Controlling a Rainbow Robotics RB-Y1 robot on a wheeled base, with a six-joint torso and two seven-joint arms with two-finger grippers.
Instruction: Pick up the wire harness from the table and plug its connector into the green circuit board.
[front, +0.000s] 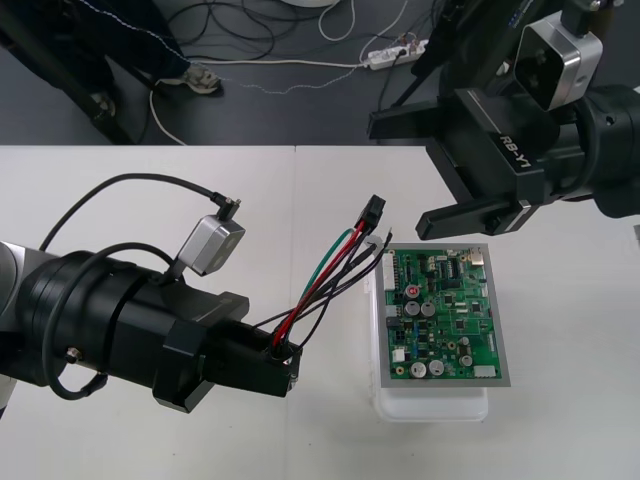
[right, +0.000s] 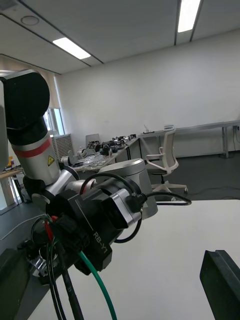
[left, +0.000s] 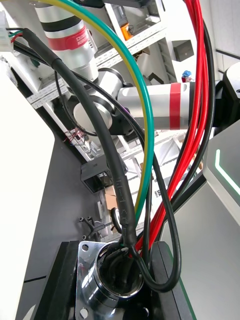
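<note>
Harness (front: 320, 285) is gripped at its socket (left: 100, 287) end by the closed left gripper (front: 278, 360), wires slanted far-right, plug (front: 375, 212) raised just off the green board's (front: 445, 315) far-left corner, beside the wide-open, empty right gripper (front: 398, 175).

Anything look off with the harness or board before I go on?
Nothing looks damaged. The left gripper holds the harness by its socket. The plug sticks up free beside the board's far left corner, not plugged in. The right gripper hovers open nearby.
</note>
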